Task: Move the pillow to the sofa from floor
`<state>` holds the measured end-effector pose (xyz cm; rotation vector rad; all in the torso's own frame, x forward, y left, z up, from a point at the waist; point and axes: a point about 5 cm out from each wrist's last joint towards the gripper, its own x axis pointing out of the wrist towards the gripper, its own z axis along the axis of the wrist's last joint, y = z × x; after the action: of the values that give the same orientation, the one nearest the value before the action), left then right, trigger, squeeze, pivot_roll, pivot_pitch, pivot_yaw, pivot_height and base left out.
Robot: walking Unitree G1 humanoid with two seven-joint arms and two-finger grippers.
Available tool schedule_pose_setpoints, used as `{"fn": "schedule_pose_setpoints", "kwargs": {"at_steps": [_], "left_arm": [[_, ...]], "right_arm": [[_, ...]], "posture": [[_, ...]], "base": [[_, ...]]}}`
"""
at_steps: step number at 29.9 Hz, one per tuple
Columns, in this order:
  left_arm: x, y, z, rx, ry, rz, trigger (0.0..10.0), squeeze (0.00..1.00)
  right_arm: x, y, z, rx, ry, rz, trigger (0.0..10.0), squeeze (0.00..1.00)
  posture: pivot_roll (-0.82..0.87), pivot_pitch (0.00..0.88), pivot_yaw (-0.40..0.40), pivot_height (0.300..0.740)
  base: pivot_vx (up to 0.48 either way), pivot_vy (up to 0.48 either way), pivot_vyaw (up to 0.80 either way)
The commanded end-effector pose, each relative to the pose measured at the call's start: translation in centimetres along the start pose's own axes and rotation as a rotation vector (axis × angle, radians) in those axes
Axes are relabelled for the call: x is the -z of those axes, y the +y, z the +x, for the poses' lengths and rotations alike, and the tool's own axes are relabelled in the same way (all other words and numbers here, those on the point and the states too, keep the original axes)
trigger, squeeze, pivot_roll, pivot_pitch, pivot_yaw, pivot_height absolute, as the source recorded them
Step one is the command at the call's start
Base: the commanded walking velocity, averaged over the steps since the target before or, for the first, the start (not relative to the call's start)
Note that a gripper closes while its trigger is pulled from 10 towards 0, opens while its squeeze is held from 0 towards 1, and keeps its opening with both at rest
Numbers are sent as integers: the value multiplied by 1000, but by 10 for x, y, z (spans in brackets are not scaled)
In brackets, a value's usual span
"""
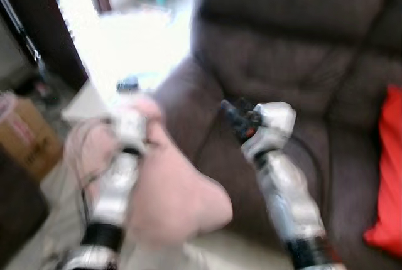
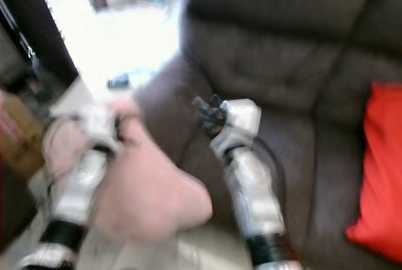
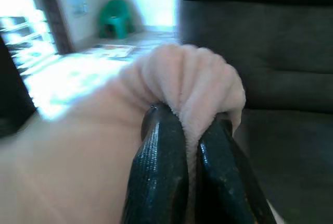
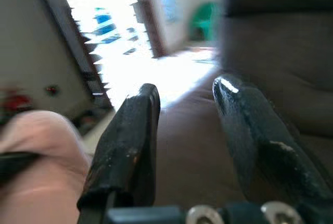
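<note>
Both head views are motion-blurred. The red cushion (image 1: 387, 176) is cut off at the sofa's (image 1: 295, 63) right edge.

Head pair: you look forward and down from the robot's head at the brown sofa (image 1: 295, 63), both arms in front, picture blurred.
Left wrist: you look along the left gripper (image 3: 193, 146), very close to the pink pillow (image 3: 182, 78), facing the sofa back.
Right wrist: you look along the right gripper (image 4: 190, 104) toward the bright doorway (image 4: 112, 26).
Shared: the sofa and pillow show in all views.
</note>
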<state>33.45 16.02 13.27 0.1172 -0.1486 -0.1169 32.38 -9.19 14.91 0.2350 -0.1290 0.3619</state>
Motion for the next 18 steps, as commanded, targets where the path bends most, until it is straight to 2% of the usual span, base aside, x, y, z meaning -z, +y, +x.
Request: {"fn": "schedule_pose_setpoints", "kwargs": {"at_steps": [1,10,12,13,15,18], "left_arm": [[-24,11,4,-36,-107,-12,10000,0],[-32,4,6,15,-128,-34,10000,0],[-36,2,8,34,-138,-39,10000,0],[-36,2,8,34,-138,-39,10000,0],[-35,2,8,39,-135,-41,10000,0],[-35,1,8,41,-133,-42,10000,0]], "right_arm": [[-2,2,1,-21,2,-18,10000,0],[2,-7,-2,-33,53,-64,10000,0],[7,-12,-3,-68,119,-149,10000,0],[7,-12,-3,-68,119,-149,10000,0],[17,-22,-11,-174,259,-246,10000,0],[20,-25,-16,-224,312,-266,10000,0]], "posture": [[126,0,-31,740],[122,0,-30,740],[126,0,-32,740],[126,0,-32,740],[117,0,-32,740],[115,0,-32,740]], "base": [[0,0,0],[0,0,0],[0,0,0],[0,0,0],[0,0,0],[0,0,0]]}}
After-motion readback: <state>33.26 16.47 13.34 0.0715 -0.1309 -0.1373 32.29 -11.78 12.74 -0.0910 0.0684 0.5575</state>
